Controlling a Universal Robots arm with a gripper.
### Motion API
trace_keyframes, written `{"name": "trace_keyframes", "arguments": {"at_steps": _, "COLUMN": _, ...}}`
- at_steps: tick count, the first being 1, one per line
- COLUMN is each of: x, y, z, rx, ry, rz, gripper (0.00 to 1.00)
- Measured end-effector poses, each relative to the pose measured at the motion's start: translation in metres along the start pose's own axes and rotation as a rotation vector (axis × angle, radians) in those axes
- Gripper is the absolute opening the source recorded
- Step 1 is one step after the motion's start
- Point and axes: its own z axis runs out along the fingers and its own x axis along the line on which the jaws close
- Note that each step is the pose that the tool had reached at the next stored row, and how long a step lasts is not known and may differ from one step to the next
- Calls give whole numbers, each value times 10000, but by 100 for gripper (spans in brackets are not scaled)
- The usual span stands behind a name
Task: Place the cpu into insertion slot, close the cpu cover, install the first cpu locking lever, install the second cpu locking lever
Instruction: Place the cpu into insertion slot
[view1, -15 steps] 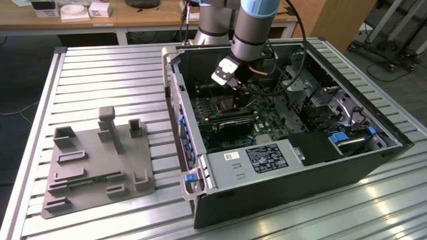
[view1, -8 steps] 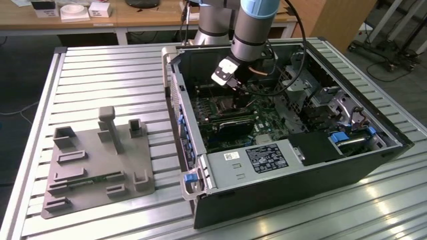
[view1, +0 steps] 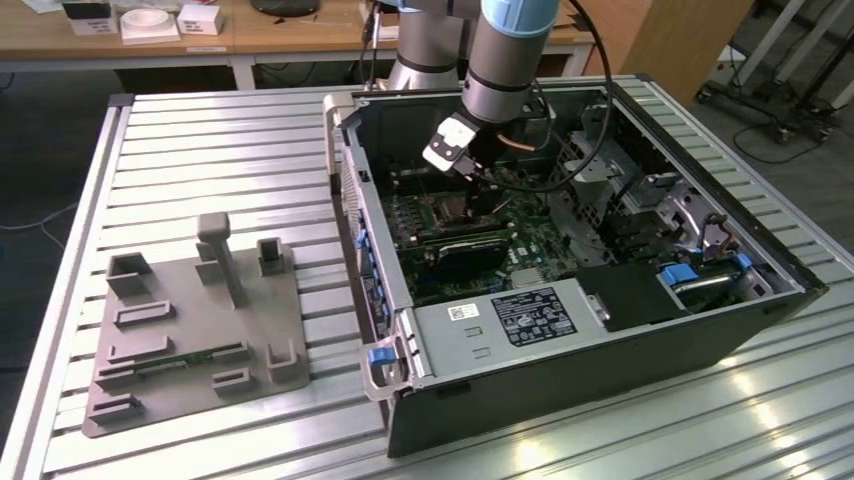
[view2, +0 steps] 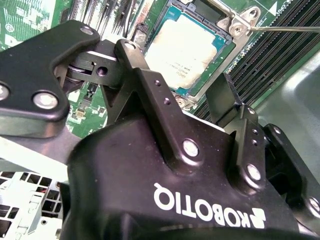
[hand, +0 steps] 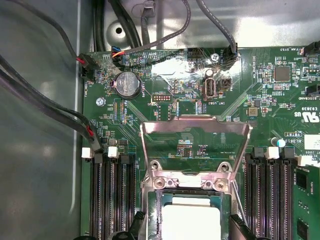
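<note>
Setup is a slatted aluminium counter (view1: 200, 150) with a tower case (view1: 601, 390) lying on its side, open side up. A grey fixture plate (view1: 187, 340) sits on the exterior view's left, well apart from the case. Far behind is a second, wooden counter (view1: 267, 35) with a few white boxes (view1: 147, 25) on it, so it's a lab or workshop kind of room. The arm (view1: 514, 50) reaches down into the far half of the case.

The cpu (hand: 190, 222) is sitting in the insertion slot (hand: 152, 200), lying flat with its silver top facing up. It's square, so it has no real long axis; its edges line up with the socket rim and run along the black memory slots (hand: 110, 195) on either side.

The cpu cover (hand: 195, 122) isn't down. It's tipped up on its hinge at the socket edge, and you can see green board through its opening.

The hand (view2: 175, 64) hangs just above the cpu with its fingers (view2: 145, 80) spread wide and nothing between them. In the second wrist view a thin metal lever rod (view2: 285, 28) sticks out from the socket corner.
</note>
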Motion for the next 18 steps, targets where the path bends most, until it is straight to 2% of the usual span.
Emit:
{"name": "trace_keyframes", "arguments": {"at_steps": 8, "x": 0, "y": 0, "z": 1, "rx": -1, "ry": -2, "rz": 0, "gripper": 73}}
{"name": "trace_keyframes", "arguments": {"at_steps": 9, "x": 0, "y": 0, "z": 1, "rx": 0, "ry": 0, "rz": 0, "gripper": 66}}
{"name": "trace_keyframes", "arguments": {"at_steps": 18, "x": 0, "y": 0, "z": 4, "rx": 0, "ry": 0, "rz": 0, "gripper": 66}}
